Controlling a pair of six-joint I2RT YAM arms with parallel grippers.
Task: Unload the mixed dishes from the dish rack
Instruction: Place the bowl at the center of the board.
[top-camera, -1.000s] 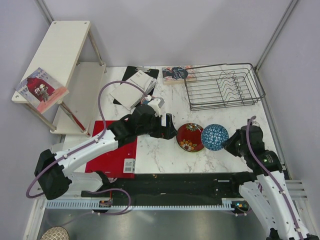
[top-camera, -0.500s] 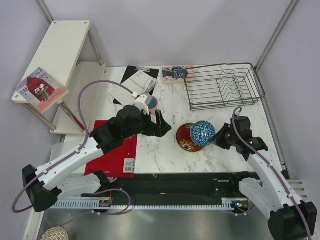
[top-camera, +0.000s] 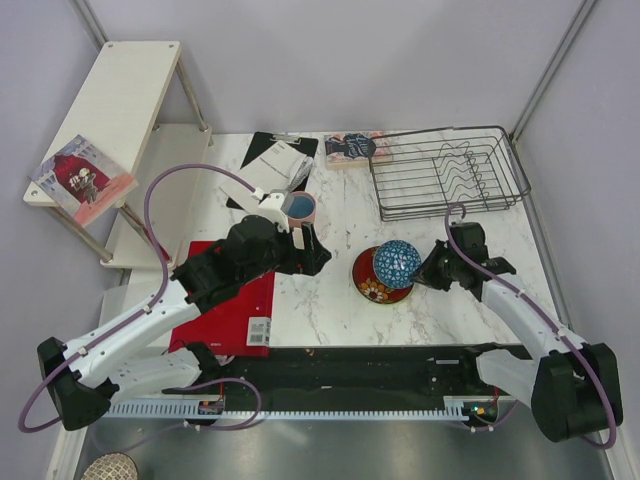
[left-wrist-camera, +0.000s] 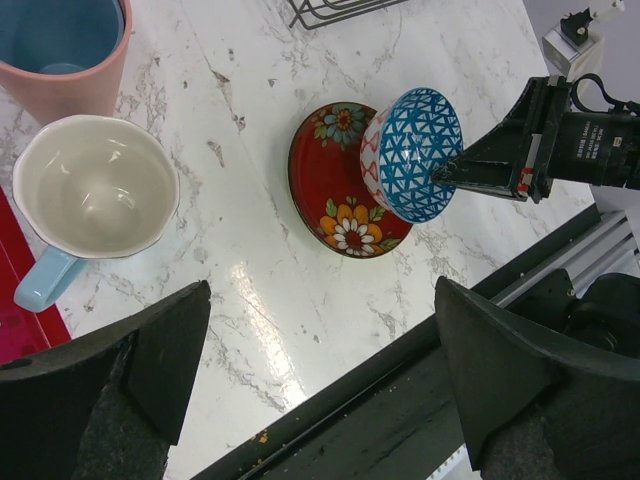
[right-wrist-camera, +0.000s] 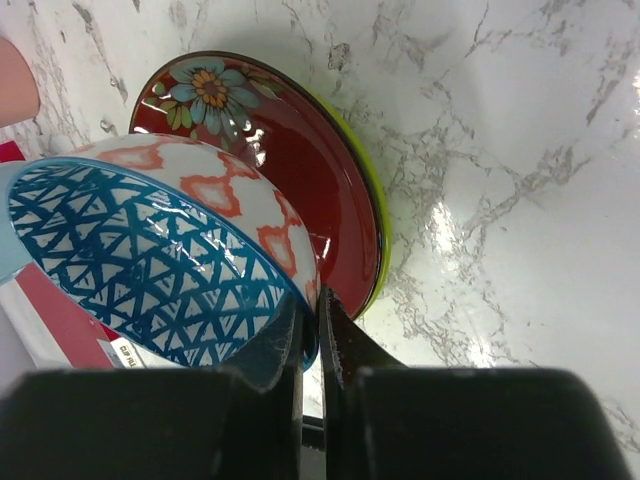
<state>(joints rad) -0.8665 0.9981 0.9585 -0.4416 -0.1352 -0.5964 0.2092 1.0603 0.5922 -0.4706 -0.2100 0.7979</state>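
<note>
On the near right of the white marble table (top-camera: 330, 310), the right pincer (top-camera: 420, 272) is clamped on the rim of the small blue-patterned bowl (top-camera: 396, 264), which it holds tipped on its side. Directly below and slightly left lies the dark red floral plate (left-wrist-camera: 330, 190), stacked on the lime-green plate (right-wrist-camera: 372, 200). Whether bowl and plate touch cannot be told. Setting the bowl down likely means levelling it and lowering it leftward onto that stack. The left pincer (top-camera: 308, 252) hangs wide open and empty, left of the plates. Beyond it stand the light blue handled mug (left-wrist-camera: 95, 195) and the pink cup (top-camera: 301, 208). Far right, the black wire dish rack (top-camera: 440, 131) holds nothing.
</note>
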